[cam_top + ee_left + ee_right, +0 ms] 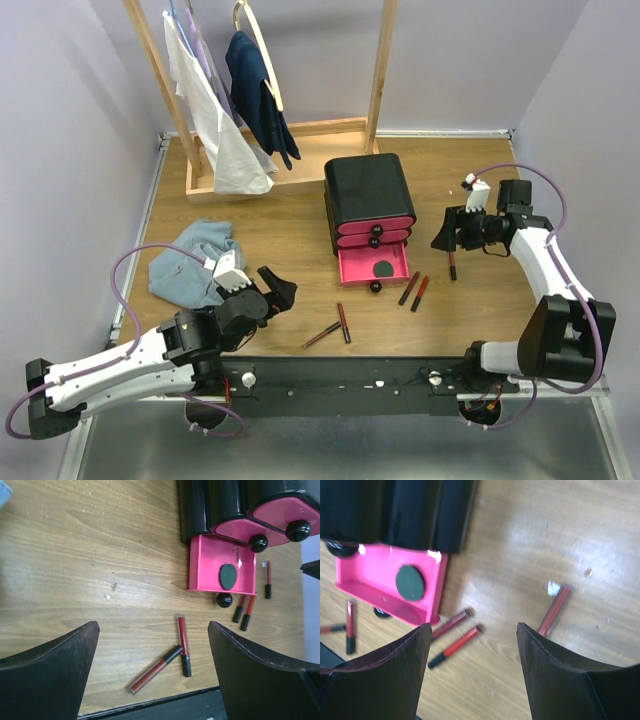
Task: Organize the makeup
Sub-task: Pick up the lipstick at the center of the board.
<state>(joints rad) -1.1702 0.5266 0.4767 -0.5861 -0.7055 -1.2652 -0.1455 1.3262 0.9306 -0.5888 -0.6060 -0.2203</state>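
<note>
A round dark green compact [384, 268] lies in the pulled-out bottom pink drawer [358, 270] of the black box [368, 190]. Two lip tubes [156, 669] [183, 645] lie touching near the table's front edge, below my open left gripper [153, 625], which holds nothing. Two more tubes [451, 623] [457, 645] lie side by side right of the drawer. Another tube [555, 610] lies by itself under my right gripper [473, 627], partly hidden by its right finger. That gripper hovers open and empty, right of the box [452, 238].
A light blue cloth [195, 262] lies crumpled at the left, beside the left arm. A wooden clothes rack [375, 70] with hanging garments stands at the back. Walls close in on both sides. A black rail [340, 375] runs along the near edge.
</note>
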